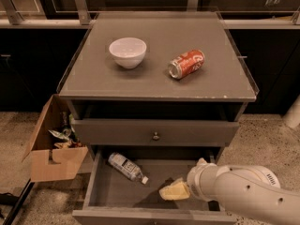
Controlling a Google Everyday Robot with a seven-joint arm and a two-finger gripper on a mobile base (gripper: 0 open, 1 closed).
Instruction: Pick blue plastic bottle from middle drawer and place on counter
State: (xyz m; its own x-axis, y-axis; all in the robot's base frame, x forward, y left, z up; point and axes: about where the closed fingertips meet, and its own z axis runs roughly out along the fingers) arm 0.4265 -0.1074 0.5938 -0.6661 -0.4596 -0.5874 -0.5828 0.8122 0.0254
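Grey-blue bottle (124,167): lies on its side on the drawer (110,198) floor, in the left-back part, near the left wall.
Bottle axis: diagonal across the floor, with the base to the back-left and the white cap (145,180) to the front-right.
Bottle vs gripper: the gripper (174,190) sits low inside the drawer, front-middle, to the right of the bottle. The cap end points roughly toward it. The two are apart, not touching, with bare floor between them.
Gripper state: how wide it stands can't be made out from this view.
Arm (243,196): white, enters from the lower right over the drawer's right side.
Bottle label (121,164): white with dark print, not readable.
Drawer: pulled out, below the closed drawer front (117,131) with a round knob (155,136).
Counter (89,81): grey top with a white bowl (127,51) on the left and a red can (186,63) on the right, well apart.
Can: lies on its side, silver end to the front-left. Its white lettering is not readable.
Box (49,165): brown cardboard, open, on the floor just left of the cabinet.
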